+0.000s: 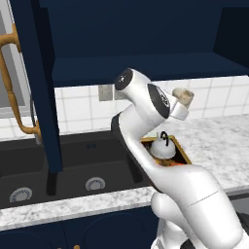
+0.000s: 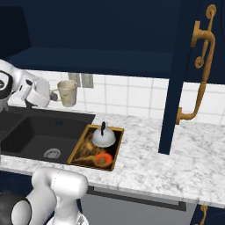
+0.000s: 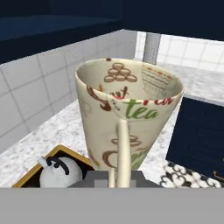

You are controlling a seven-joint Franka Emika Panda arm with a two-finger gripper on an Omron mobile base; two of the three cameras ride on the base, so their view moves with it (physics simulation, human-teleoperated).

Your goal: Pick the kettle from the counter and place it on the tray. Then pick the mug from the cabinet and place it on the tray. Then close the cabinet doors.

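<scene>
Pincer (image 2: 56,95) is clamped on the mug (image 2: 67,92) by its handle, upright in the air above the counter's front edge. Below it and toward the wall lies the tray (image 2: 115,149) on the counter (image 2: 145,162), kettle (image 2: 103,137) filling its far end, near end free.

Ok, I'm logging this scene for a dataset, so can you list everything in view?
kettle: one, silver-grey, on the tray.
tray: one, golden-brown rim, on the counter beside the sink.
mug: one, cream-beige, held in the air above the counter's front edge.
counter: one, white-grey speckled.
sink: one, black, double.
cabinet: one, navy, on the wall, open.
cabinet doors: two, navy with brass handles, both open.
gripper: one, closed on the mug's handle.
</scene>
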